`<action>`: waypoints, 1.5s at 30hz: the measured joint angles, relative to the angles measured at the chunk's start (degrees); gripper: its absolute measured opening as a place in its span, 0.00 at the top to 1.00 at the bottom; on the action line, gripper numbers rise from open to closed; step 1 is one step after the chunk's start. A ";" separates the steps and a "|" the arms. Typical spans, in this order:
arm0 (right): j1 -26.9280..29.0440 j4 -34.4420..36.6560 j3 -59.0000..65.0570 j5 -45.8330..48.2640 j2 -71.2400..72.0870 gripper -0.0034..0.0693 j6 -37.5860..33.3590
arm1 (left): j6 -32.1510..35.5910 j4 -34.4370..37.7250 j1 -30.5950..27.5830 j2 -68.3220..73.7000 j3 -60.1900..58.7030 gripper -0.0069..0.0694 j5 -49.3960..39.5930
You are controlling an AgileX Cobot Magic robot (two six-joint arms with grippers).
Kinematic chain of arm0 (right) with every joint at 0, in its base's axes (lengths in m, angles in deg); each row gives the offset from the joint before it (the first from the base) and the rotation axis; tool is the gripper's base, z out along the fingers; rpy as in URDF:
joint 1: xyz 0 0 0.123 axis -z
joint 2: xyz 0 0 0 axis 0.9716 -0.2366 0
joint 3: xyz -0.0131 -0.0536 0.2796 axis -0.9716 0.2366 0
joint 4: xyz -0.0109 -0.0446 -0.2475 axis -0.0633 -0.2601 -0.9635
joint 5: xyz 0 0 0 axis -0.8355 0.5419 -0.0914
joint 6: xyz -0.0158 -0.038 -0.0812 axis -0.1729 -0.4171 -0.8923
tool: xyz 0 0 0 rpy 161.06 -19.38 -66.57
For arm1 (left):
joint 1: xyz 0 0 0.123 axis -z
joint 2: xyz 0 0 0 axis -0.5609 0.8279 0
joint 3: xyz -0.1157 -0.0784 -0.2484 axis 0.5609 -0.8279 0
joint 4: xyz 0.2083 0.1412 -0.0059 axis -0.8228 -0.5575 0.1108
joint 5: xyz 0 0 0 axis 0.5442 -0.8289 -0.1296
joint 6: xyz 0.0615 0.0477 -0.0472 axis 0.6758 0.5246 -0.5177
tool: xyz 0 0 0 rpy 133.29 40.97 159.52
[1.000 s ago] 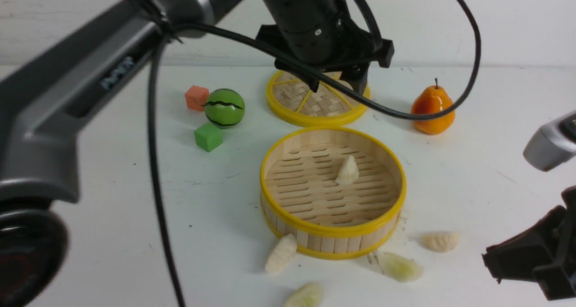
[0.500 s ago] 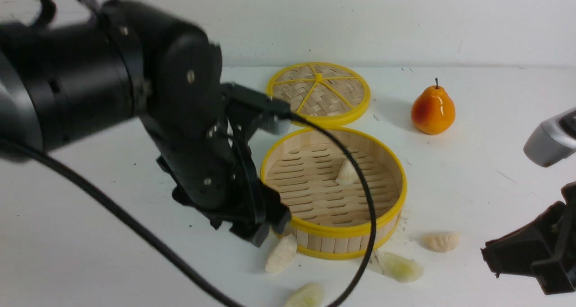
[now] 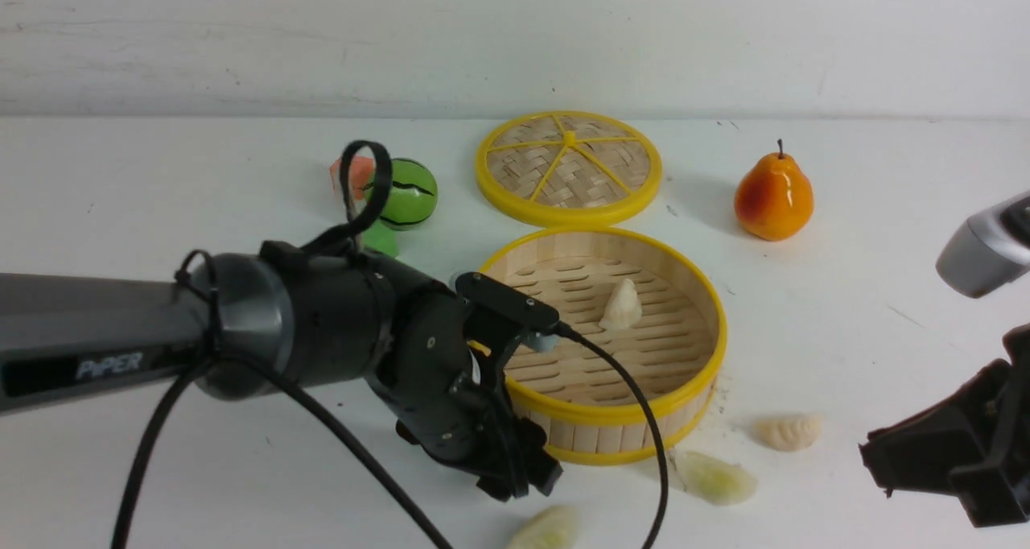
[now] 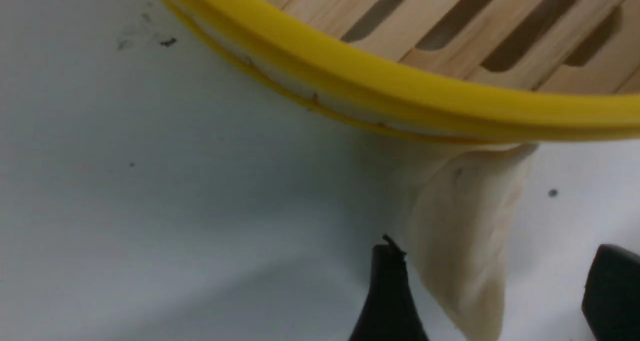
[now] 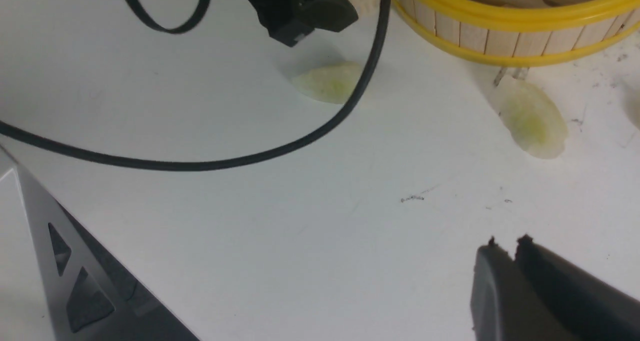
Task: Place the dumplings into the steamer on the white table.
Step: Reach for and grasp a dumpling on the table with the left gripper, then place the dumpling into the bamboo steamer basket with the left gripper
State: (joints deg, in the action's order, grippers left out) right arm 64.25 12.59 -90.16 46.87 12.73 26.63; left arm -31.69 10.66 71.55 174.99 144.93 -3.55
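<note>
**Gripper straddling dumpling beside steamer**

The left gripper (image 3: 521, 475) is hanging low at 7 o'clock of the steamer (image 3: 611, 412), its jaws standing wide and gripping nothing. In the left wrist view its fingertips (image 4: 390, 301) are flanking a cream dumpling (image 4: 465, 231) lying on the table (image 3: 161, 171). One tip is sitting just beside it, the other apart. One end of that dumpling is lying at the foot of the steamer's wall, and its long axis is leading away from the wall.

Inside the steamer a white dumpling (image 3: 621, 306) is standing on end, its tip pointing up. Outside, a green dumpling (image 3: 714, 476) is lying at 5 o'clock, long axis running 10 to 4. A pleated dumpling (image 3: 788, 431) at 4 o'clock is lying 9 to 3. A second green dumpling (image 3: 547, 529) at 6 o'clock is lying 8 to 2.

The right gripper (image 5: 507, 253) is hovering over the table out at 4 o'clock, well apart from the steamer, jaws pressed together and empty.
</note>
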 joint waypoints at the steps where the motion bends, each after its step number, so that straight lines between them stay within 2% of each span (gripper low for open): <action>1: 0.00 0.00 0.00 0.00 0.00 0.88 0.00 | 0.00 0.28 0.00 0.94 0.00 0.27 0.63; 5: 0.00 0.00 0.00 0.06 0.00 0.87 0.00 | 0.43 0.43 0.00 2.23 0.21 0.28 3.42; 8: 0.00 0.00 0.00 0.06 0.00 0.87 0.00 | 0.43 0.43 0.00 2.75 0.45 0.33 4.74; 10: 0.00 0.00 0.00 0.06 0.00 0.87 0.00 | -0.12 0.43 0.00 2.75 0.50 0.40 4.91; 13: 0.00 0.00 0.00 0.06 0.00 0.87 0.00 | -2.53 0.43 0.00 2.63 0.56 0.60 4.00; 14: 0.00 0.00 0.00 0.06 0.00 0.87 0.00 | -3.19 0.62 0.00 2.44 0.56 0.61 3.39; 20: 0.00 0.00 0.00 0.00 0.00 0.86 0.00 | -6.36 1.83 0.00 -3.85 0.92 0.59 -10.67; 24: 0.00 0.00 0.00 -0.59 0.00 0.86 0.00 | -6.93 2.36 0.00 -8.27 5.77 0.59 -13.66; 28: 0.00 0.00 0.00 -1.29 0.00 0.86 0.00 | -9.00 3.14 0.00 -9.12 17.67 0.59 -16.48; 31: 0.00 0.00 0.00 -1.29 0.00 0.86 0.00 | -10.49 3.02 0.00 -6.19 25.42 0.59 -19.84; 32: 0.00 0.00 0.00 -1.29 0.00 0.86 0.00 | -11.01 2.30 0.00 -3.19 31.20 0.59 -22.17; 38: 0.00 0.00 0.00 -0.16 0.00 0.85 0.00 | -13.13 0.57 -0.64 11.25 47.55 0.59 -30.61; 45: 0.00 0.00 0.00 0.44 0.00 0.84 0.00 | -16.66 1.66 -3.61 24.58 60.83 0.59 -36.26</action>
State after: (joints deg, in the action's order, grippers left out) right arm 64.25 12.59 -90.16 47.31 12.73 26.63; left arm -48.35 12.32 67.94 199.56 205.77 -39.82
